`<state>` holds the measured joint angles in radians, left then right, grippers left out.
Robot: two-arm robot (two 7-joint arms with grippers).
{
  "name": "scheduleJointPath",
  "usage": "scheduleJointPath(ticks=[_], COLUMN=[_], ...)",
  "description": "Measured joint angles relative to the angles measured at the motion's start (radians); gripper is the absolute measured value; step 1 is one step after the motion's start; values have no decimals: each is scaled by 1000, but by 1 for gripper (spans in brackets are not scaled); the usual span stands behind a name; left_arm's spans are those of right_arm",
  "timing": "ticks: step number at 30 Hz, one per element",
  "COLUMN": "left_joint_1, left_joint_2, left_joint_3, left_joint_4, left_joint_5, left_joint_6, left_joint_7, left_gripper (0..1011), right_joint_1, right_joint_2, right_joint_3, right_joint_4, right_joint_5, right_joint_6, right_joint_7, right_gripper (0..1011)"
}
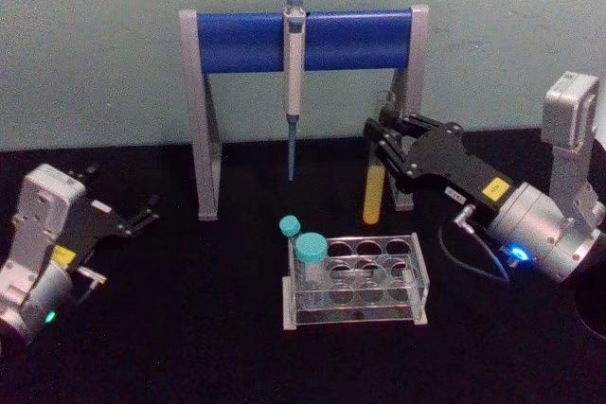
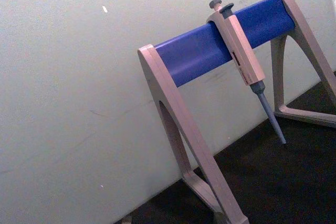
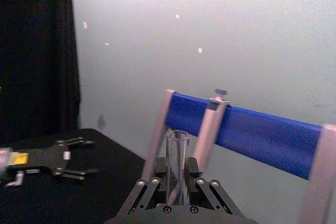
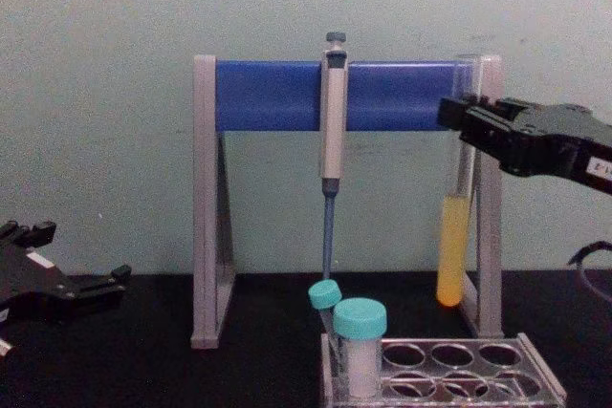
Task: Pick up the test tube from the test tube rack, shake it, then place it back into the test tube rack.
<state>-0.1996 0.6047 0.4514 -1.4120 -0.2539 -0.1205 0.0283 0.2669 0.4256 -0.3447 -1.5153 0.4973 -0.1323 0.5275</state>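
Head looks down, chest level; both share the stand (image 1: 237, 42).

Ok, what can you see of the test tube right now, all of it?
The test tube is a long, slim tube of clear glass, uncapped, its open round mouth showing in the right wrist view. Yellow liquid fills nearly its lower half. It hangs upright, out of the test tube rack, its rounded bottom higher than the rack's top, near the grey stand's right leg. The right gripper is shut on its upper part; nothing else touches it.
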Motion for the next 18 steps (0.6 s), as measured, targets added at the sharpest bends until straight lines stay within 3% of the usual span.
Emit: scheduleJointPath(ticks=[4, 11, 18], left_joint_1=[0, 0, 0], left_joint_2=[0, 0, 0], left_joint_3=[0, 0, 0], left_joint_4=[0, 0, 0], left_joint_5=[0, 0, 0], left_joint_6=[0, 0, 0], left_joint_7=[0, 0, 0], left_gripper=[1001, 1001, 1001], right_joint_1=[6, 12, -18], right_joint_2=[7, 59, 146], right_joint_3=[-12, -36, -34], right_joint_4=[1, -27, -97], right_joint_5=[16, 47, 42], right_joint_6=[0, 51, 92], right_joint_7=[35, 91, 75], right_gripper=[223, 223, 223])
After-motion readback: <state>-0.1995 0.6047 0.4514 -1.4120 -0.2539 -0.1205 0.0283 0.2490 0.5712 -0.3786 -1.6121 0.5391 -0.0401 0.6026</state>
